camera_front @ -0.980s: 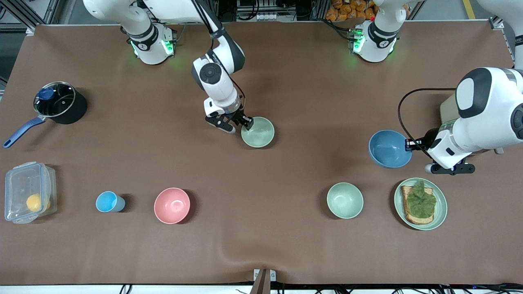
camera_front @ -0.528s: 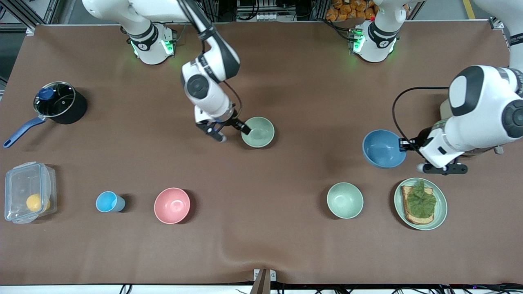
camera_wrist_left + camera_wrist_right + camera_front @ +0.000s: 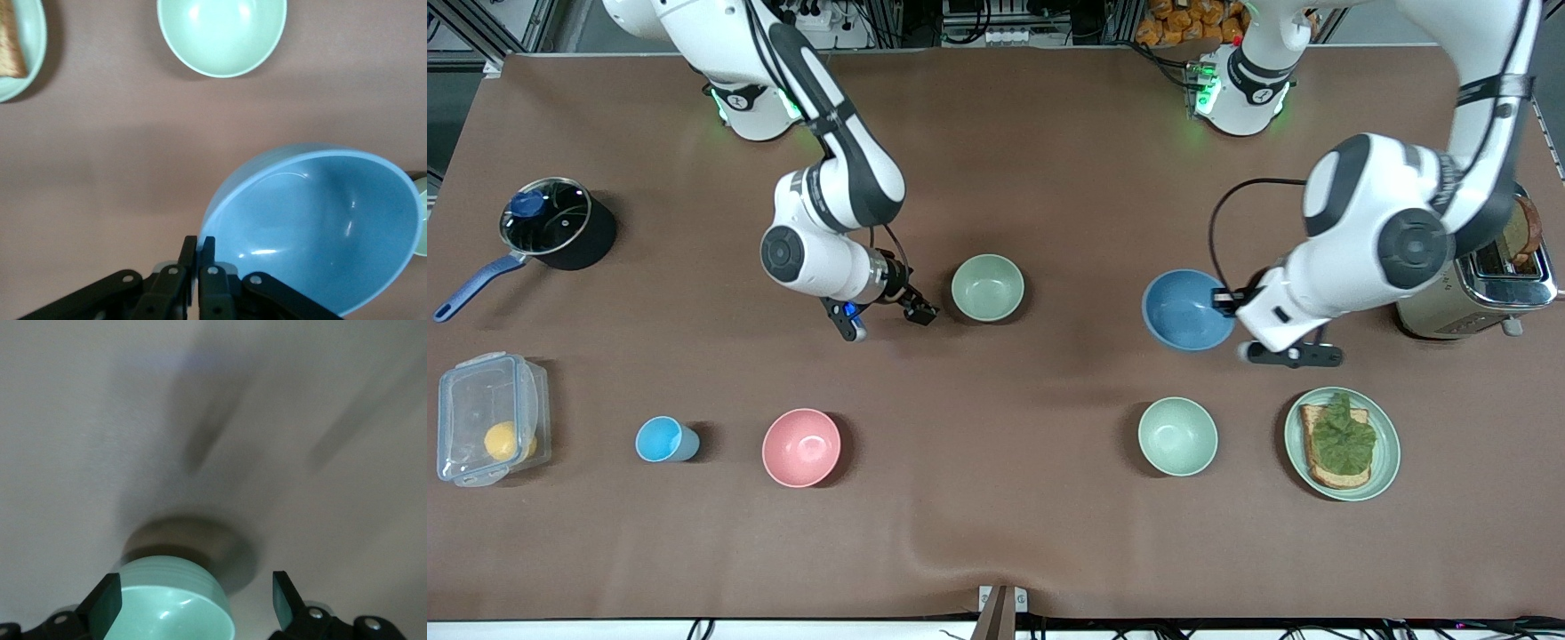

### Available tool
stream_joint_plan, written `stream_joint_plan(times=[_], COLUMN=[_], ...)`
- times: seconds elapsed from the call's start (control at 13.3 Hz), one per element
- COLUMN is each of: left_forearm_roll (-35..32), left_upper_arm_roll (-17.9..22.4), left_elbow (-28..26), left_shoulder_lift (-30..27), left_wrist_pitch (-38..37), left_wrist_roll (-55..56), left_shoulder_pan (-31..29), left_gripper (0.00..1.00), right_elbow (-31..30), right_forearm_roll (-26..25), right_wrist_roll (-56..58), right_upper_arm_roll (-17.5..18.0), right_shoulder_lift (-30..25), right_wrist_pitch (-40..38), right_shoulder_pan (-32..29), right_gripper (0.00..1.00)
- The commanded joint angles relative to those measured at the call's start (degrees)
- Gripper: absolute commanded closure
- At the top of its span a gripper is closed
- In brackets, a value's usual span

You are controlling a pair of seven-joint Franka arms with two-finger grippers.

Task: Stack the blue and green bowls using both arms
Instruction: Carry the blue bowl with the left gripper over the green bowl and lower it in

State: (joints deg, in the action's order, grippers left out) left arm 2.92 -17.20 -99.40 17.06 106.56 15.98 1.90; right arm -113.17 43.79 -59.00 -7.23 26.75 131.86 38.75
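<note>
While the blue bowl (image 3: 1187, 309) is clamped by the left claw (image 3: 1224, 302) above the bench (image 3: 1049, 160), the right claw (image 3: 898, 313) is spread apart beside the green bowl (image 3: 987, 287).

My left arm reaches from its base down across the bench, elbow bent high and wrist turned sideways. My left pincer (image 3: 1224, 300) hangs in the air above the bench with its fingers (image 3: 198, 250) pinched together on the rim of the blue bowl (image 3: 1183, 309), carrying it tilted. My right arm stretches out from its base, forearm angled toward the front camera, wrist rolled so the pincer points down at a slant. My right pincer (image 3: 885, 320) sits low over the bench just beside the green bowl (image 3: 987, 287), clear of its rim, fingers (image 3: 107, 605) spread wide with nothing between them.
</note>
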Motion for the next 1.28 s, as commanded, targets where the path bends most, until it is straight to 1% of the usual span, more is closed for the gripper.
stream_joint_plan(times=[0.0, 0.08, 0.15, 0.23, 0.45, 0.68, 0.75, 1.06, 1.21], left_forearm_roll=[1.4, 1.4, 1.4, 1.5, 1.5, 6.2, 6.8, 6.5, 6.5], left_upper_arm_roll=[0.2, 0.2, 0.2, 0.2, -0.5, -0.4, -0.4, -0.4, -0.4], left_elbow=[0.0, -0.9, -3.1, -4.2, -4.1, -4.0, -4.0, -3.6, -3.5], left_shoulder_lift=[0.7, 0.7, 0.5, 0.6, 1.8, 2.0, 2.3, 5.7, 6.4], left_wrist_pitch=[1.2, 2.7, 6.6, 8.8, 9.5, 11.2, 11.6, 14.1, 14.3], left_wrist_roll=[6.8, 9.6, 10.8, 12.5, 18.0, 19.4, 20.2, 23.6, 26.2], left_shoulder_pan=[4.1, 6.2, 7.8, 8.6, 11.5, 13.3, 14.4, 18.3, 19.5], left_gripper=[1.0, 1.0, 1.0, 1.0, 1.0, 1.0, 1.0, 1.0, 1.0], right_elbow=[5.1, 6.5, 6.8, 6.8, 6.8, 6.8, 6.8, 6.8, 6.8], right_forearm_roll=[5.0, 6.7, 7.4, 7.5, 7.6, 7.6, 7.6, 7.6, 7.7], right_wrist_roll=[-0.7, -0.7, -0.6, -0.2, -0.2, -0.1, -0.1, -0.1, 0.0], right_upper_arm_roll=[0.7, 0.8, 0.8, 0.7, 0.8, 0.8, 0.8, 0.8, 0.8], right_shoulder_lift=[7.0, 8.5, 8.8, 9.0, 9.1, 9.2, 9.2, 9.5, 9.5], right_wrist_pitch=[0.1, 0.2, 0.2, 0.1, 0.0, 0.1, 0.1, 0.2, 0.2], right_shoulder_pan=[0.6, 1.2, 1.9, 1.4, 0.4, 0.3, 0.3, 0.3, 0.2], right_gripper=[0.0, 0.0, 0.0, 0.0, 0.0, 0.0, 0.0, 0.0, 0.0])
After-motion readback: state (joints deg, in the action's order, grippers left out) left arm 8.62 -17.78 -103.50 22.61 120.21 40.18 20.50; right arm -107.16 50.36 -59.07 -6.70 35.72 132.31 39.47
